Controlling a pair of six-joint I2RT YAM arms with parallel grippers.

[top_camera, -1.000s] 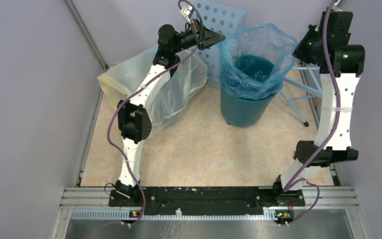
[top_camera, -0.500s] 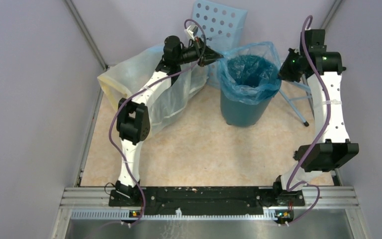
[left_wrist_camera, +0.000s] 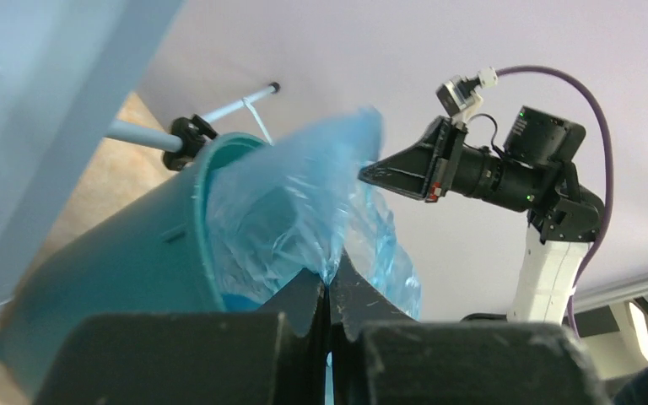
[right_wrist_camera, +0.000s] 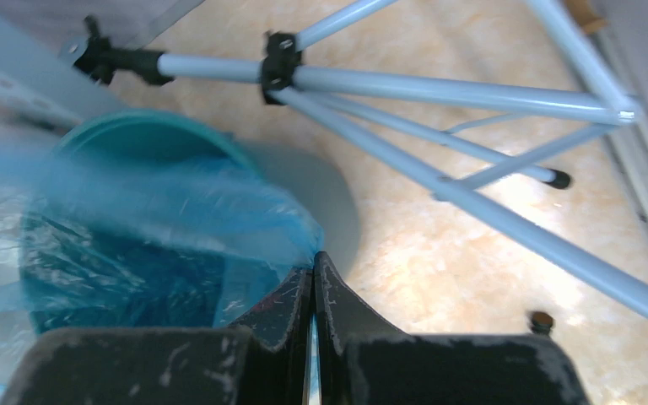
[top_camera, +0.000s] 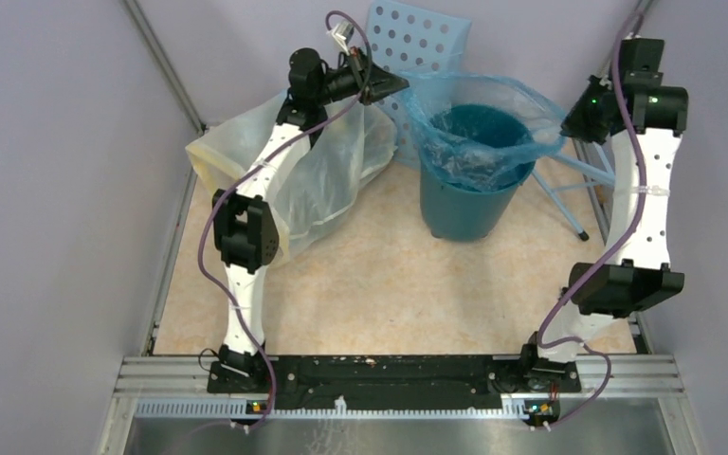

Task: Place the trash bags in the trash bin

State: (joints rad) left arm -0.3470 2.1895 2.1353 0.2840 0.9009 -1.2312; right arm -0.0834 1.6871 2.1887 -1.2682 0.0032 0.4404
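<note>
Between lilac walls (top_camera: 47, 190), beige tabletop (top_camera: 389, 284), bin (top_camera: 464, 209)

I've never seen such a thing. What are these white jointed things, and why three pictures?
They are two robot arms bolted at a table's near edge. The wide picture looks down from above; the other two come from a camera on each wrist. The black left fingers and right fingers each pinch an edge of a thin blue trash bag, holding it stretched open over the teal trash bin. Nearby: a large whitish bag, a perforated blue panel and a pale-blue tube frame.
</note>
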